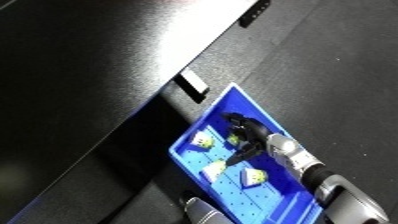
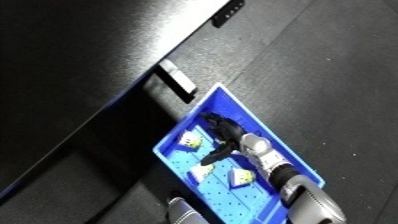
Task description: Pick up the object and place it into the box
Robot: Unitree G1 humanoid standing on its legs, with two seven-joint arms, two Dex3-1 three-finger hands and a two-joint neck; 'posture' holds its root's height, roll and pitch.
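So my right hand [image 1: 246,137] is down inside the blue bin [image 1: 266,117], fingers curled toward a small white-and-yellow object [image 1: 234,139]; can't tell if they pinch it. Three more objects [image 1: 205,142] lie on the bin floor at 8 to 6 o'clock of it. My left forearm [image 1: 202,210] shows at 6 o'clock.

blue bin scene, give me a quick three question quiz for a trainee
1. True or false: the right robot hand is over the blue bin.
2. How many small white and yellow objects lie in the bin? A) one B) three C) six
3. Fill in: the bin's colour is ____.

Key: 1 true; 2 B; 3 blue.
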